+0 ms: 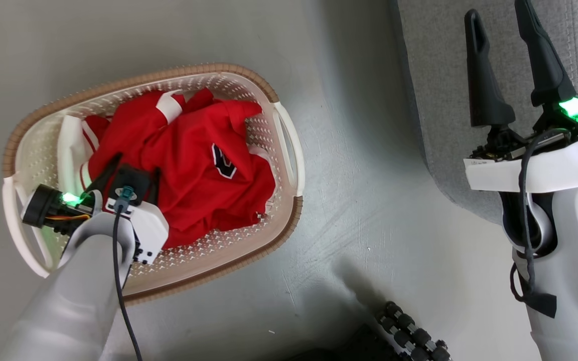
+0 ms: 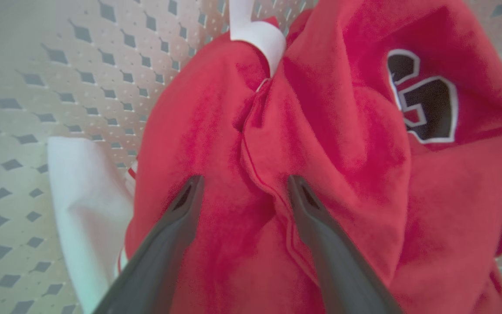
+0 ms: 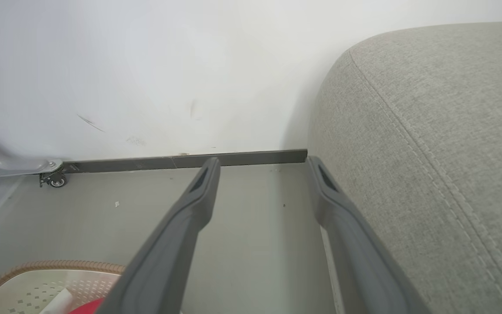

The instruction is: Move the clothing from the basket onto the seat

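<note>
Seat [image 1: 429,100] lies at the upper right of the head view, and the basket [image 1: 133,80] left of centre holds the heaped red clothing [image 1: 188,165]. The left claw [image 2: 244,183] hangs open astride a fold, so it should probably press deeper and gather a thick bunch before closing. The right claw [image 1: 497,12] is open and empty at the upper right.

Red clothing [image 1: 188,165], white trim, a seemingly black, white-edged patch [image 1: 224,161]; cream perforated, brown-rimmed basket [image 1: 118,84]; grey seat [image 1: 434,75].
</note>
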{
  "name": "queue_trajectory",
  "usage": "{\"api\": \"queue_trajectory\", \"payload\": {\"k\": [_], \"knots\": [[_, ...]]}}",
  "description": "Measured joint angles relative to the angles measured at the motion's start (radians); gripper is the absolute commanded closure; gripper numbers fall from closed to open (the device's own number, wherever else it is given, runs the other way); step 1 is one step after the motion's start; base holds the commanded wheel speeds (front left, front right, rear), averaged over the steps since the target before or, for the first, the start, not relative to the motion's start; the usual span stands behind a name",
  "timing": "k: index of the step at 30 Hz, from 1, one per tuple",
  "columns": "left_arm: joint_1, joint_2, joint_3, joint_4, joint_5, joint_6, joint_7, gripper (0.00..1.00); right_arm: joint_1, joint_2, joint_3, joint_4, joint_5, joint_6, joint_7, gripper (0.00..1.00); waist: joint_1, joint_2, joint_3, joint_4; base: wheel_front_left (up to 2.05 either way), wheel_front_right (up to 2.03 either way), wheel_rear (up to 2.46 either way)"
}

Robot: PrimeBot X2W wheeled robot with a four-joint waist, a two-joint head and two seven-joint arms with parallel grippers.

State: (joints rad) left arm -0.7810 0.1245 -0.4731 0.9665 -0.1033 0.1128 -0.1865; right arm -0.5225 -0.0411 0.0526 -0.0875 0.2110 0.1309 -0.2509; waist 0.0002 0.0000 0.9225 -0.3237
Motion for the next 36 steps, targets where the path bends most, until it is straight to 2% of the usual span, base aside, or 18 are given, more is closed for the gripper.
{"api": "queue_trajectory", "payload": {"k": [7,8,10,11,12,23,36], "knots": [[-0.027,0.005,0.006,0.022,0.0,0.005,-0.001,0.0,-0.035,0.0,0.006,0.0,0.02,0.0,0.0,0.0,0.0,0.0,0.038,-0.015,0.0,0.0,0.0],[-0.031,0.005,0.006,0.023,0.0,0.005,-0.001,0.05,-0.041,0.0,0.006,0.0,0.021,0.0,0.0,0.0,0.0,0.0,0.042,-0.016,0.0,0.0,0.0],[-0.037,0.005,0.007,0.025,0.0,0.005,-0.001,0.58,-0.051,0.0,0.007,0.0,0.026,0.0,0.0,0.0,0.0,0.0,0.05,-0.019,0.0,0.0,0.0],[-0.04,0.005,0.006,0.025,0.0,0.005,-0.002,0.81,-0.056,0.0,0.007,0.001,0.026,0.0,0.0,0.0,0.0,0.0,0.054,-0.02,0.0,0.0,0.0],[-0.044,0.003,0.004,0.025,0.0,0.003,-0.005,1.0,-0.061,0.0,0.007,0.001,0.026,0.0,0.0,0.0,0.0,0.0,0.057,-0.02,0.0,0.0,0.0],[-0.058,-0.02,-0.013,0.021,0.0,-0.012,-0.028,1.0,-0.081,0.0,0.018,0.028,0.025,0.0,-0.001,0.0,0.0,0.0,0.043,-0.005,0.0,0.0,0.0],[-0.058,-0.031,-0.036,-0.011,0.009,-0.05,-0.051,1.0,-0.082,-0.001,0.029,0.067,-0.015,0.0,-0.006,0.0,-0.0001,0.0,-0.008,0.033,0.0,0.0,0.0]]}}
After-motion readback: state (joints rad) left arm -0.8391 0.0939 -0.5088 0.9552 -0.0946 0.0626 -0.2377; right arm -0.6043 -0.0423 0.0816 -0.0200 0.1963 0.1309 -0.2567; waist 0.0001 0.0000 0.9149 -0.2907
